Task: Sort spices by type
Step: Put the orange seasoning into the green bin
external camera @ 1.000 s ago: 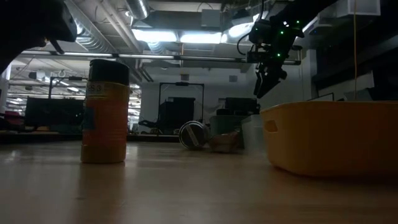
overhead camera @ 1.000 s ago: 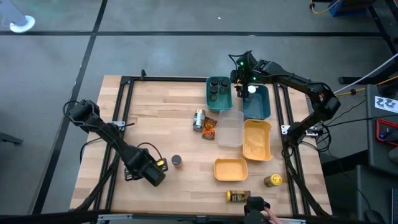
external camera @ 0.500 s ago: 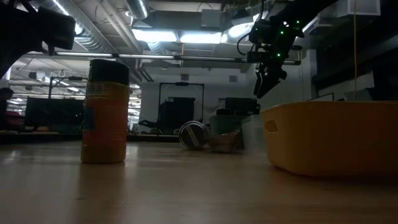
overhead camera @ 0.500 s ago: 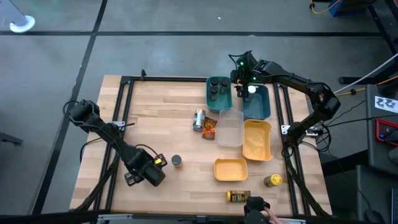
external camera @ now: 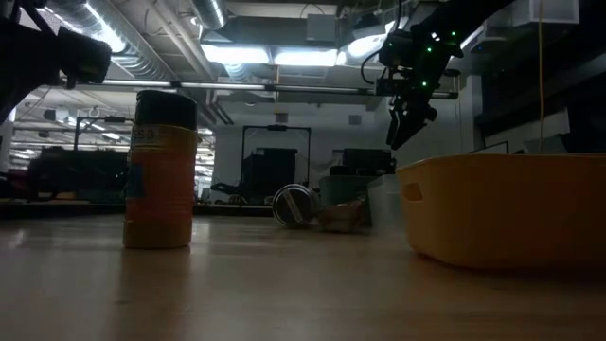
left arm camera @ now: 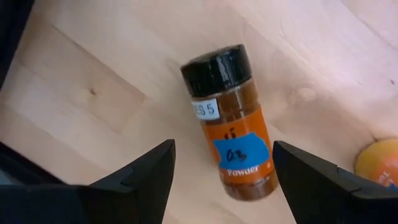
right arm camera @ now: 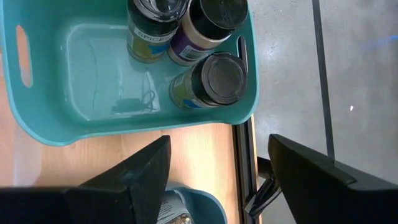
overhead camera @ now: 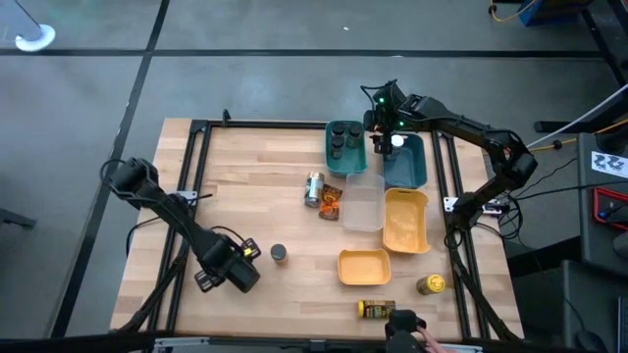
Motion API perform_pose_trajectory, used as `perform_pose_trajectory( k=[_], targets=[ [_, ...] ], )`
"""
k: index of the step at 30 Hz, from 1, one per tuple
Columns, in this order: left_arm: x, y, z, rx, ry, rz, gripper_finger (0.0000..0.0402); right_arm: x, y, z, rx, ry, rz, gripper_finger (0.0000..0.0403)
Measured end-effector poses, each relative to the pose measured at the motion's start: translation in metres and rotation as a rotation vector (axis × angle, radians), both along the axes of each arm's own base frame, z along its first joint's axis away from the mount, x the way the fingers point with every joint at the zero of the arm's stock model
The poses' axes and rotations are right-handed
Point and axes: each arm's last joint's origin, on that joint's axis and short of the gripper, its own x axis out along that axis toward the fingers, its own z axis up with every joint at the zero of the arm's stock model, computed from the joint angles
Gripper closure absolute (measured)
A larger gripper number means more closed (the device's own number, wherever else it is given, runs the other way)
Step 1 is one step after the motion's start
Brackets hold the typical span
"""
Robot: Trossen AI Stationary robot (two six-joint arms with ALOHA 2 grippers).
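Observation:
A spice jar [left arm camera: 230, 121] with a black lid and orange powder stands upright on the table [overhead camera: 255, 186], also seen in the low view [external camera: 161, 170]. My left gripper [left arm camera: 222, 152] hangs open above another jar lying on its side, pointing down, near the table's front left [overhead camera: 235, 263], touching nothing. My right gripper [right arm camera: 217, 146] is open, held high over the far teal bins [overhead camera: 383, 132]. One teal bin [right arm camera: 81, 118] holds three dark-lidded jars [right arm camera: 211, 78]. Another jar [overhead camera: 314, 188] lies on its side mid-table beside orange-brown packets [overhead camera: 332, 200].
A second teal bin [overhead camera: 406, 162], a clear bin [overhead camera: 364, 204] and two yellow bins [overhead camera: 406, 222] [overhead camera: 364, 266] fill the right half. A jar [overhead camera: 375, 309] lies near the front edge, next to a yellow-lidded jar [overhead camera: 430, 284]. A person's hand [overhead camera: 412, 326] shows at the front edge.
My left gripper has rolled about its downward-pointing line while staying in place above the lying orange jar. My right gripper has kept still.

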Motion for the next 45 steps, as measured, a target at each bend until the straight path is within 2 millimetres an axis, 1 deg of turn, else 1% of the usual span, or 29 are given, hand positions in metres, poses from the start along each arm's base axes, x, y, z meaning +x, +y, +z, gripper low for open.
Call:
perform_pose_trajectory(
  k=[9, 14, 19, 26, 36, 45],
  targets=[
    [0.013, -0.010, -0.023, 0.005, -0.007, -0.006, 0.0149, 0.000, 0.000, 0.000, 0.000, 0.001, -0.001, 0.0134],
    [0.015, -0.011, -0.030, 0.015, 0.006, -0.007, 0.0149, 0.000, 0.000, 0.000, -0.001, -0.001, 0.000, 0.0134],
    [0.016, -0.012, -0.031, 0.017, 0.010, -0.009, 0.0149, 0.000, 0.000, 0.000, -0.001, -0.001, 0.000, 0.0134],
    [0.015, -0.011, -0.031, 0.029, 0.014, -0.072, 0.0149, 0.000, 0.000, 0.000, -0.001, -0.001, 0.000, 0.0134],
    [0.015, -0.010, -0.031, 0.057, 0.001, -0.060, 0.0149, 0.000, 0.000, 0.000, -0.002, -0.001, 0.000, 0.0134],
    [0.011, -0.006, -0.031, 0.095, 0.048, -0.008, 0.0149, 0.000, 0.000, 0.000, -0.001, -0.001, 0.000, 0.0134]
  ],
)
